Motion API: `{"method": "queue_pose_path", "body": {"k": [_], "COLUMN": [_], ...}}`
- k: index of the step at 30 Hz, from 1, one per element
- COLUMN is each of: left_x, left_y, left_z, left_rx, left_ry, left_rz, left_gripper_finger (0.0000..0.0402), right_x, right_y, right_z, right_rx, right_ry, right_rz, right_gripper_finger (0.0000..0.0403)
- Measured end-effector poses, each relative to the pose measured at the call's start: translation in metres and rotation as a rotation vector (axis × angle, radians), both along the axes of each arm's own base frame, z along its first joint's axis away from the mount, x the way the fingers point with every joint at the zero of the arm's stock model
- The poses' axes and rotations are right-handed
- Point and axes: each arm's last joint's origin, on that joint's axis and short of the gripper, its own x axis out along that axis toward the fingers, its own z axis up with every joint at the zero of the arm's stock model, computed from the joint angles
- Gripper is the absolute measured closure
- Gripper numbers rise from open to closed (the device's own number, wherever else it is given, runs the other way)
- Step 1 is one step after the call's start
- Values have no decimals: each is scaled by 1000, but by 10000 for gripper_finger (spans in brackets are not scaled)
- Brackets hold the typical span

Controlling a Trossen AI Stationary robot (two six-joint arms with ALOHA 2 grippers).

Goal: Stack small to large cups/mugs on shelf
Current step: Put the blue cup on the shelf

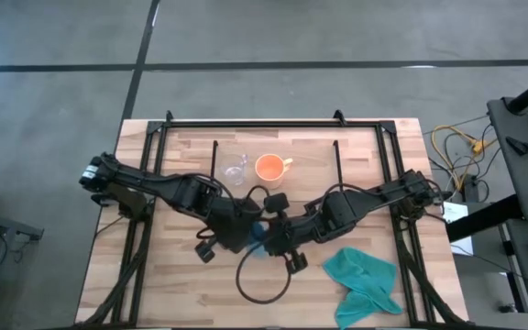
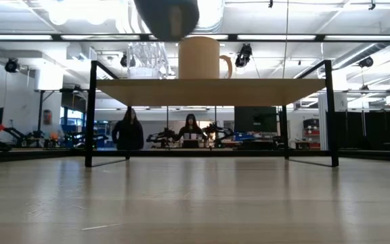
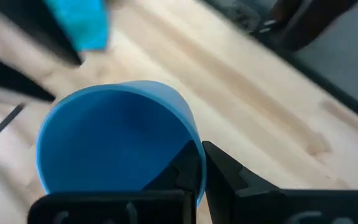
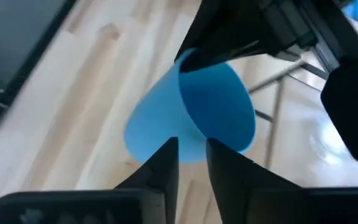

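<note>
The small blue cup (image 1: pixel 259 228) hangs between both grippers over the table's middle, and in the low view it shows dark at the top (image 2: pixel 168 17). My left gripper (image 1: pixel 248 229) is shut on its rim, and my right gripper (image 1: pixel 271 235) is partly open. The orange mug (image 1: pixel 270 168) and the tiny clear glass cup (image 1: pixel 235 171) stand side by side on the shelf (image 2: pixel 208 83), a low wooden board on black wire legs. In the low view the mug (image 2: pixel 198 57) and the glass (image 2: pixel 144 59) are upright on their bases. My left gripper (image 3: pixel 202 171) pinches the blue cup's rim (image 3: pixel 194 149), with one finger (image 3: pixel 182 171) inside the cup and one (image 3: pixel 232 171) outside. The cup is lifted clear of the table. My right gripper (image 4: pixel 192 158) is opening at the rim (image 4: pixel 194 134) on the side away from the left gripper, one finger (image 4: pixel 163 165) against the outer wall and one (image 4: pixel 225 165) inside. The cup (image 4: pixel 191 106) sits tilted in the hold, clear of the table.
A teal cloth (image 1: pixel 365 280) lies crumpled near the table's near right corner. A black cable loop (image 1: pixel 264 275) hangs under the arms. The table's black frame (image 1: pixel 273 121) runs along the far edge. People sit in the room behind (image 2: pixel 128 129).
</note>
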Motion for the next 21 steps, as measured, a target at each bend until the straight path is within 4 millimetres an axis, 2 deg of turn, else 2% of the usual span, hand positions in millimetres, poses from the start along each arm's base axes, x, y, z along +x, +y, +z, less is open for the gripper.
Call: {"method": "queue_pose_path", "body": {"k": [7,15,21], "left_x": [7,16,30], "left_y": [10,18,28], "left_z": [12,37,34], "left_rx": [54,65,79], "left_ry": [-92,-260,-250], "left_rz": [129,236,277], "left_gripper_finger": [401,402,401], "right_x": [-18,-48,-63], "right_y": [-6,-13,-13], "right_z": [18,40,51], "right_rx": [60,174,228], "right_ry": [11,24,11], "right_rz": [-149,-293,-335], "right_gripper_finger": [304,318,327]}}
